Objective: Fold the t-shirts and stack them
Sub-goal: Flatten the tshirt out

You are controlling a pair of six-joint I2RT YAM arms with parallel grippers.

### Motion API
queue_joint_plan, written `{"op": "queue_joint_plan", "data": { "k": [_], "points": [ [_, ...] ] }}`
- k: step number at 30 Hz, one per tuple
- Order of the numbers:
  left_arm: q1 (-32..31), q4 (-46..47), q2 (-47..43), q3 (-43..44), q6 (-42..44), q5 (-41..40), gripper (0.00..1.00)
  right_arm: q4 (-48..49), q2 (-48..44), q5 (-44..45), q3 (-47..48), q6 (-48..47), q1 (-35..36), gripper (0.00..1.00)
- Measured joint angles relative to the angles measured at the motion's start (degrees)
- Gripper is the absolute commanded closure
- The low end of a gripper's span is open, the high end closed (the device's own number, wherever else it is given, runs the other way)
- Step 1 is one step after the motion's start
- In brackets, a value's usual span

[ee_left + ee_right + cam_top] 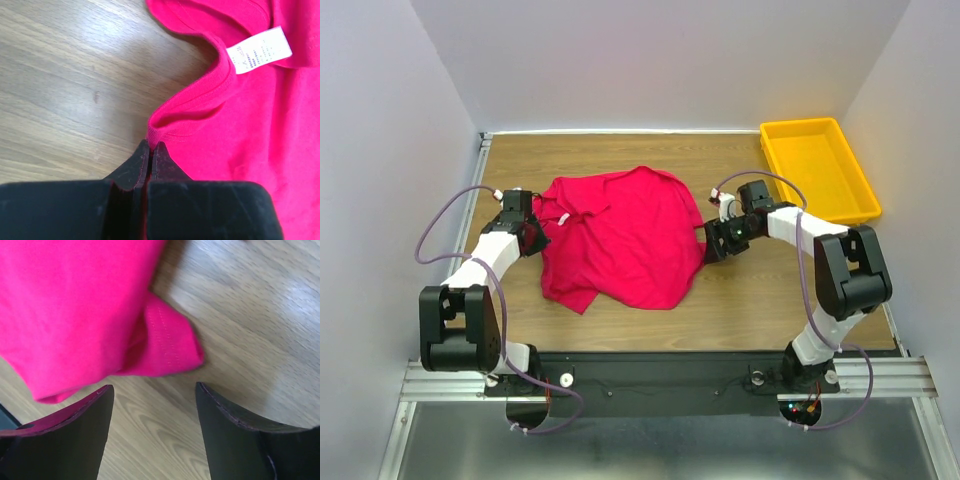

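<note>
Overhead, the crimson t-shirt [620,240] lies crumpled and unfolded in the middle of the tabletop [770,290], left gripper [532,235] at its left edge, right gripper [712,240] at its right edge. Left wrist: left fingers [131,170] are clenched on the ribbed collar [200,97] close to the white neck label [258,50], only a thin pinch, so lifting slowly looks wise. Right wrist: right fingers [75,435] stand released, a stitched hem corner [170,345] just ahead of the gap; probably best to advance until it sits deep between them, close, then draw both arms apart to spread the shirt flat.
</note>
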Motion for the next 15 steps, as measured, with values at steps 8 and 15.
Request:
{"op": "queue_joint_plan", "data": {
  "k": [8,15],
  "points": [
    [0.7,0.9,0.6,0.0,1.4,6.2,1.0,1.2,5.4,1.3,4.9,1.3,-0.1,0.57],
    [7.0,1.0,0.6,0.7,2.6,9.3,1.0,1.6,6.8,-0.8,4.4,1.1,-0.3,0.99]
  ]
}}
